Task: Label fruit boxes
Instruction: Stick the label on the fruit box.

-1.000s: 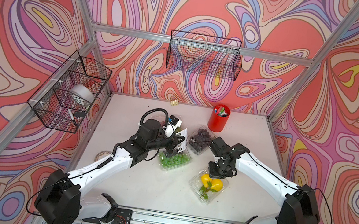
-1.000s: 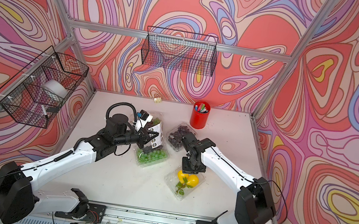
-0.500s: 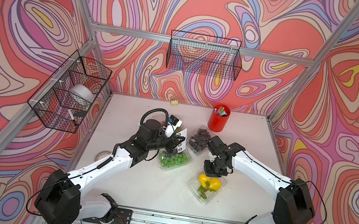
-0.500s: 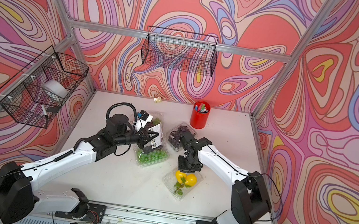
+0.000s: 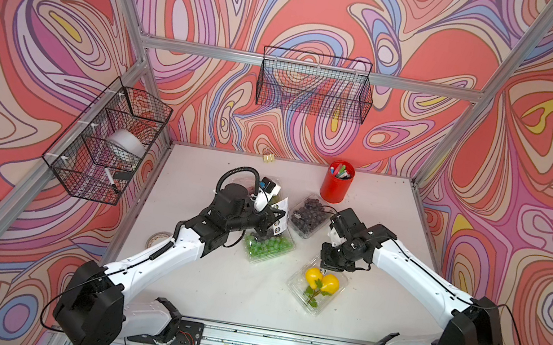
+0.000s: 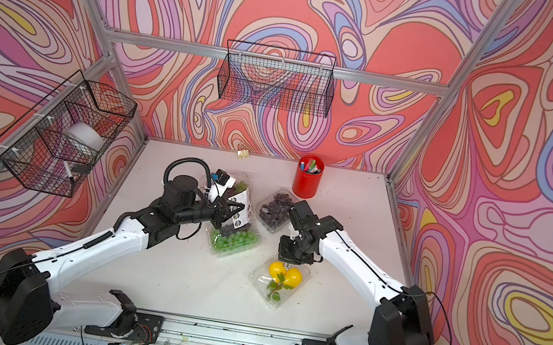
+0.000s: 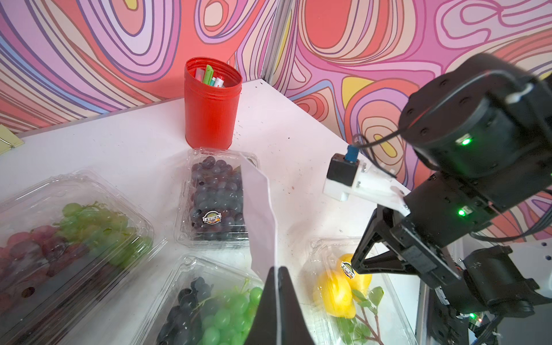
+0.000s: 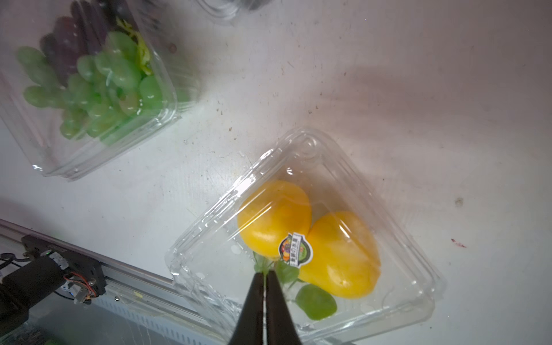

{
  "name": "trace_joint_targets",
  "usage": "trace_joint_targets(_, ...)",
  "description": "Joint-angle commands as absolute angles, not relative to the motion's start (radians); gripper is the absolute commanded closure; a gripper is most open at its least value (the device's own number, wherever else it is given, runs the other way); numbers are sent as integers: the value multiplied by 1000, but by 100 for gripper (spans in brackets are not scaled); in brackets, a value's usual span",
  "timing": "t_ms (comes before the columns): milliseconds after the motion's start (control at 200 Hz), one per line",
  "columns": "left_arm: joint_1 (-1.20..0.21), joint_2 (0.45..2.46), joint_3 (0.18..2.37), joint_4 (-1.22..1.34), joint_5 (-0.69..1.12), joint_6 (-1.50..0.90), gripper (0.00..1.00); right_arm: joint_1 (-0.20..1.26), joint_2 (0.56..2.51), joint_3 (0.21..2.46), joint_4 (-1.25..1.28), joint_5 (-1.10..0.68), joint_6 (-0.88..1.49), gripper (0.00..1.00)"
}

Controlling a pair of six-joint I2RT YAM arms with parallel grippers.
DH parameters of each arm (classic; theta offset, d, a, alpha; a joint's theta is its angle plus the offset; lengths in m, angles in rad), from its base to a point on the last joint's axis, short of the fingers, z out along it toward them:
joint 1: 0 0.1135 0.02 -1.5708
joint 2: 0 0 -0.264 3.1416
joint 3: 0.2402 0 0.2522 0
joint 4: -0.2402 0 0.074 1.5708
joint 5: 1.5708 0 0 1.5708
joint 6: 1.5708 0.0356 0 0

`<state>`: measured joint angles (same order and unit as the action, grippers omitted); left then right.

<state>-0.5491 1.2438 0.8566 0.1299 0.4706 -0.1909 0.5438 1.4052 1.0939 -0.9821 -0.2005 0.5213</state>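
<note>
Four fruit boxes sit mid-table, and not all of them show fully. The red-green grape box (image 6: 242,183) is mostly hidden behind the left arm in both top views, and the left wrist view cuts it off at the frame edge. The green-and-dark grape box (image 5: 266,246) is partly covered by the left gripper (image 7: 277,270) and the white sticker sheet (image 7: 259,209). The right wrist view shows this box blurred. The dark-grape box (image 5: 309,215) and the lemon box (image 5: 318,287) show nearly whole from above.

The lemon box lies nearest the robot's base, right under the right gripper (image 8: 265,273), which points down at its lid. Its jaws are pressed together with nothing between them. The tips are just beside a round sticker (image 8: 295,249) on the lid over the two lemons; whether they touch the plastic I cannot tell. The left gripper is clamped on one end of the sheet, which stands curled above the green-and-dark grape box, beside the dark-grape box. That box carries a like label on its lid.

A red pen cup (image 5: 336,187) stands just behind the dark-grape box. The table (image 5: 238,300) is white, scuffed and speckled. One wire basket (image 5: 313,88) hangs on the back wall. Another, the side basket (image 5: 93,165), hangs on the left wall and holds a white roll (image 5: 125,146). The walls are swirled red, pink and purple.
</note>
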Motion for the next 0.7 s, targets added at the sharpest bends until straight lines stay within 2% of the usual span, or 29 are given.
trace_joint_targets(0, -552, 1226, 857, 126, 477, -186, 100, 528, 1393, 1095, -981, -188, 530, 99)
trace_joint_targets(606, -554, 1221, 851, 126, 486, -186, 100, 528, 1444, 1007, -892, -213, 532, 100)
trace_joint_targets(696, -554, 1223, 848, 140, 504, -186, 100, 526, 1397, 1026, -890, -195, 513, 95)
